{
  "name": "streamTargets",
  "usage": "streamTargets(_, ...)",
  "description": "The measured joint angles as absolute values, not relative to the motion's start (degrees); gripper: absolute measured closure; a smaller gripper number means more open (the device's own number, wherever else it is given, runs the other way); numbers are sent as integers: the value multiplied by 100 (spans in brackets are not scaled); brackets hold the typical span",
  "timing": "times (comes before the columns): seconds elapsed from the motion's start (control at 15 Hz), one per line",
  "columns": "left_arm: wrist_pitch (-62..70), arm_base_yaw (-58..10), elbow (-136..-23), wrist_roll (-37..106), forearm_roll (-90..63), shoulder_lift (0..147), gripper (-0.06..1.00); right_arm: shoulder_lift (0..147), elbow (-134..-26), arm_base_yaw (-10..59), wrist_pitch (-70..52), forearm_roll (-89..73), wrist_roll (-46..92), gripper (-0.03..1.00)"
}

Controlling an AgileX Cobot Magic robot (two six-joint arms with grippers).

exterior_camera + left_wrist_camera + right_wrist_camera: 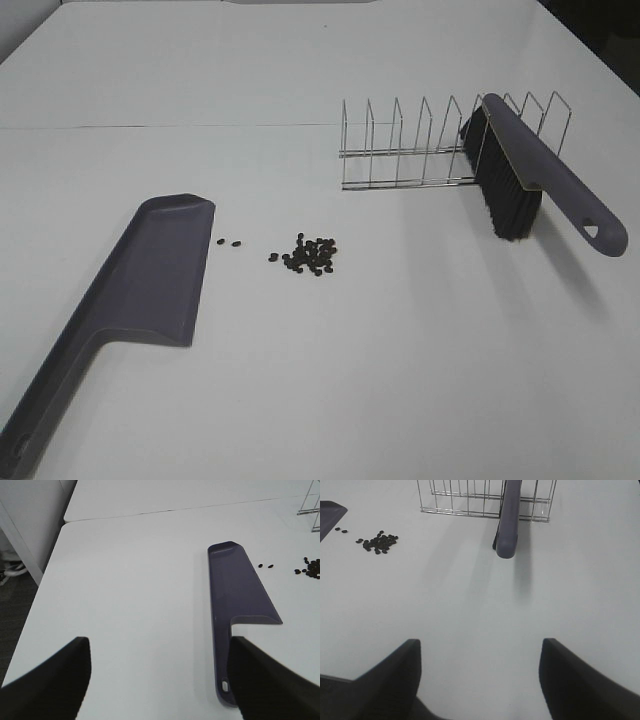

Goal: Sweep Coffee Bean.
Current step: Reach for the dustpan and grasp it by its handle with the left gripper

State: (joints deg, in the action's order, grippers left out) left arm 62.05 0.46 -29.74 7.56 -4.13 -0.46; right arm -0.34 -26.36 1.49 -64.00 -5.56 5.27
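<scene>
Nearest the lens, a flat grey plastic dustpan (150, 270) is laid on the white surface (400, 380), its open edge turned toward the heaped dark coffee beans (310, 255), presumably to catch them. A black-bristled grey brush (540, 160) is propped in a wire rack (400, 150), handle raised for grasping. Left fingers (50, 680) and right fingers (385, 680), spread and empty, are shown only in wrist views.

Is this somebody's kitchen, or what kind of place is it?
Probably a robot test lab, not a kitchen: plain white tables, with a dustpan, brush and coffee beans laid out for practice.
</scene>
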Motion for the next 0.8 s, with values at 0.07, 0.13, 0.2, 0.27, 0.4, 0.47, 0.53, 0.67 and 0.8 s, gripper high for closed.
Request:
streamTargets(0.07, 6205, 46, -2974, 756, -413, -46, 27, -34, -2636, 149, -6400, -556, 527, 38)
streamTargets(0.13, 6205, 46, -2974, 756, -413, -46, 27, -34, -2636, 149, -6400, -556, 527, 38)
streamTargets(0.2, 6205, 46, -2974, 756, -413, -46, 27, -34, -2636, 149, -6400, -556, 527, 38)
streamTargets(0.27, 6205, 46, -2974, 756, -413, -46, 27, -34, -2636, 149, -6400, -556, 527, 38)
streamTargets(0.4, 6205, 46, -2974, 756, -413, -46, 13, -34, -2636, 149, -6400, -556, 527, 38)
streamTargets(0.47, 6205, 46, -2974, 756, -413, -46, 4, -34, -2636, 149, -6400, -556, 527, 38)
streamTargets(0.53, 6205, 46, -2974, 756, -413, -46, -2, -34, -2636, 149, -6400, -556, 527, 38)
streamTargets(0.67, 6205, 46, -2974, 756, -407, -46, -4, -34, -2636, 149, -6400, -556, 527, 38)
streamTargets(0.8, 6205, 46, -2974, 756, -407, -46, -5, -34, -2636, 149, -6400, -556, 527, 38)
